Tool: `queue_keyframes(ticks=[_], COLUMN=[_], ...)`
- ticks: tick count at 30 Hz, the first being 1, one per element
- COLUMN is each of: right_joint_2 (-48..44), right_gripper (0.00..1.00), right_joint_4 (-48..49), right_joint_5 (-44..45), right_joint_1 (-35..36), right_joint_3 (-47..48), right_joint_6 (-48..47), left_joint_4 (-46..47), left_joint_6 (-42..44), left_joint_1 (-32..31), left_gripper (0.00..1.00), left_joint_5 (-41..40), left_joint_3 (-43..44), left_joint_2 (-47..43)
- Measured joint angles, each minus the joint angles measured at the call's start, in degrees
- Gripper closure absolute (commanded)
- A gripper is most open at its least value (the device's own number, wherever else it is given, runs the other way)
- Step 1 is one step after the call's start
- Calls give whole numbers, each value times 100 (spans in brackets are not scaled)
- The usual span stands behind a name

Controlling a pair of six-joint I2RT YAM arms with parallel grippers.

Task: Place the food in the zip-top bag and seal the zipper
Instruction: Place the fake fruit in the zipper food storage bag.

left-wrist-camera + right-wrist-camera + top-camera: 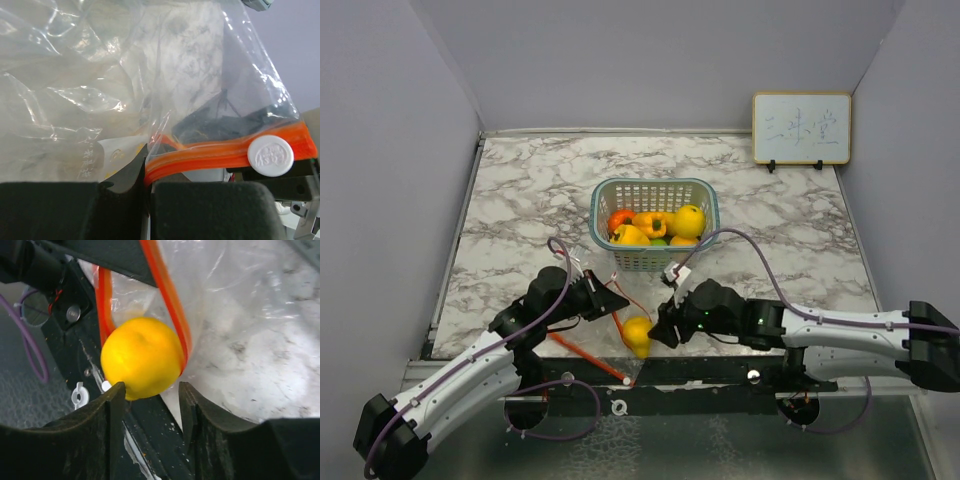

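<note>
A yellow round fruit [638, 334] sits in the mouth of the clear zip-top bag [90, 85], between the two sides of the orange-red zipper [172, 300]. In the right wrist view the fruit [141, 356] lies just past my right gripper [152, 401], which is open, with its left finger touching the fruit. My left gripper [148, 182] is shut on the zipper strip [210, 156], next to a white slider disc [270, 155]. More food lies in the teal basket [655, 184]: a yellow fruit [688, 220], a bell pepper [652, 222] and a red one [620, 217].
The bag lies at the table's near edge, over the black base rail [720, 372]. A small whiteboard [801, 128] stands at the back right. Purple cables [560, 382] loop beside the arm bases. Grey walls close in the sides.
</note>
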Motion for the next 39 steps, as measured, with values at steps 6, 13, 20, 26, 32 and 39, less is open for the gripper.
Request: queue_keyframes(ticks=[6, 13, 20, 26, 32, 39], right_joint_2=[951, 1202, 1388, 1777, 1943, 1937], right_gripper=[46, 47, 51, 52, 51, 45], right_joint_4=[684, 1167, 1674, 1980, 2070, 2055], right_joint_5=[-761, -881, -450, 109, 671, 1182], right_joint_1=[0, 0, 0, 0, 9, 9], right_joint_3=[-20, -129, -125, -101, -85, -83], right_joint_6=[-26, 46, 127, 297, 496, 702], left_joint_4=[0, 4, 39, 35, -103, -127], left_joint_6=[-13, -15, -85, -186, -299, -682], left_joint_1=[-2, -2, 0, 0, 0, -2], left_gripper=[100, 100, 100, 100, 100, 100], left_joint_5=[-37, -50, -50, -42, -35, 72], left_joint_3=[0, 0, -28, -31, -22, -221], left_joint_2=[33, 125, 140, 50, -295, -881])
